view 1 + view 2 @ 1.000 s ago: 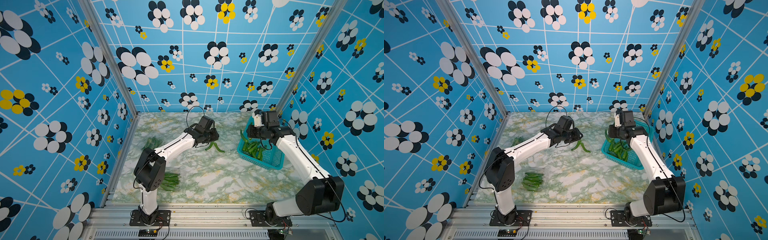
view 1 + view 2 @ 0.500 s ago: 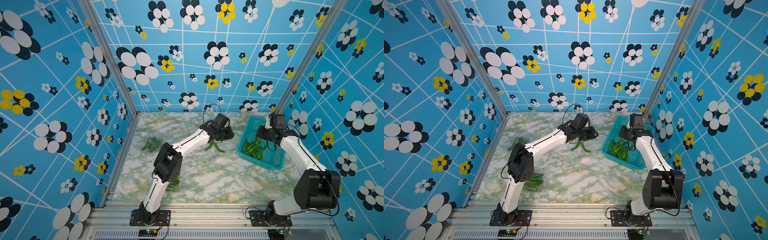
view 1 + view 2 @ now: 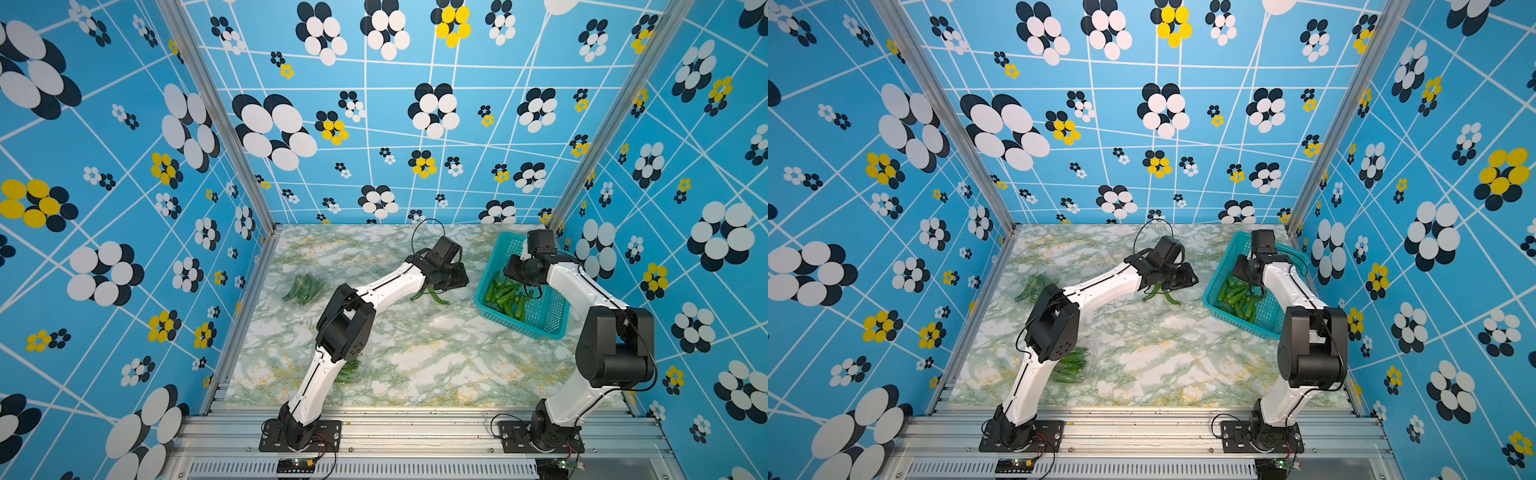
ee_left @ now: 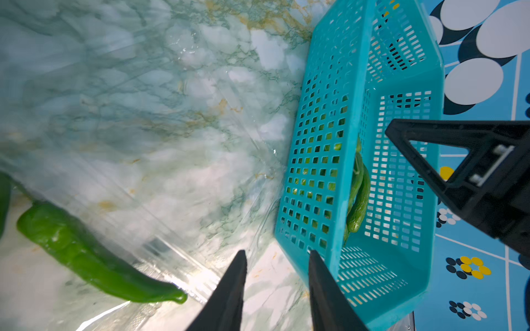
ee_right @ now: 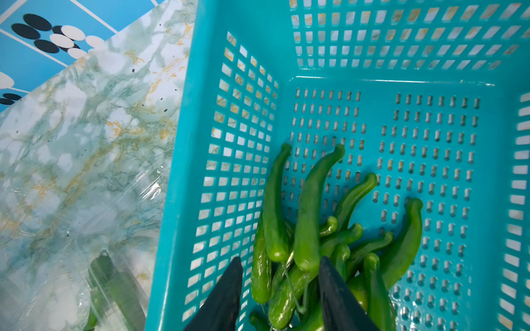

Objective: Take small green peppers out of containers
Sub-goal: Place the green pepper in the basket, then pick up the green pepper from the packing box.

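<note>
Several small green peppers (image 5: 309, 215) lie heaped in the teal basket (image 5: 183, 143). My right gripper (image 5: 280, 260) hangs open just above them, jaws apart and gripping nothing; in a top view it (image 3: 515, 270) is over the basket's left half. My left gripper (image 4: 277, 253) is open too, with only marble between its fingers, low beside the basket (image 4: 321, 160). A loose pepper (image 4: 86, 255) lies next to a clear container (image 4: 200, 200). Two other containers hold peppers, back left (image 3: 303, 286) and front (image 3: 1071, 365).
The basket (image 3: 515, 322) stands at the right by the patterned wall. A few loose peppers (image 3: 434, 295) lie on the marble under my left wrist. My left arm's elbow (image 3: 345, 324) partly hides the front container. Patterned walls close in three sides.
My right gripper moved from the basket's left edge to over the basket and opened, and the peppers it held now lie in the basket. My left arm stretched further right, toward the basket.
</note>
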